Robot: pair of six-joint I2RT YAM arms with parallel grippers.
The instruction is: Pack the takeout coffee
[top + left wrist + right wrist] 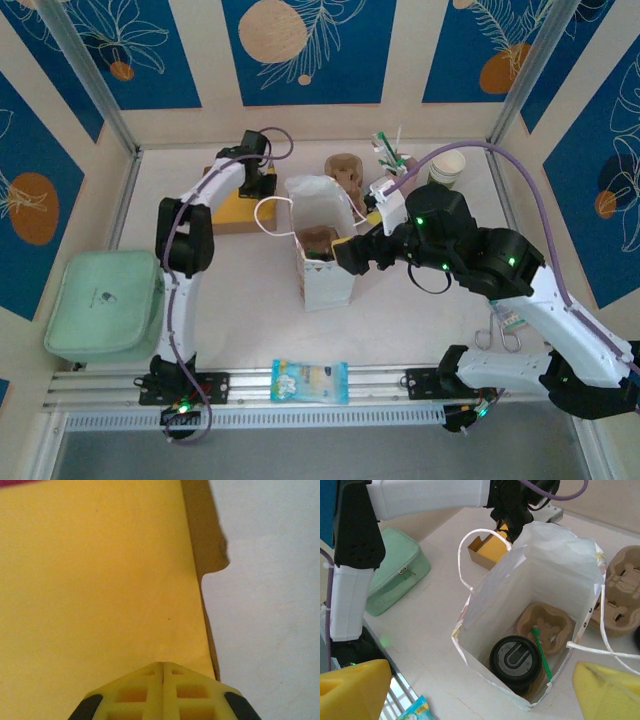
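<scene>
Right fingers (355, 687): spread wide, holding nothing, poised over white paper bag (530, 580). Bag: open, upright at middle of table (240, 320); inside, black-lidded cup (515, 660), brown cardboard carrier (547, 622), green stick (541, 652). Left fingers (135, 695): pressed fully together, nothing between them, low over yellow box (100, 580) beyond bag. Takeout coffee (447, 168): the black-lidded cup, upright inside bag, neither fingers touching it.
</scene>
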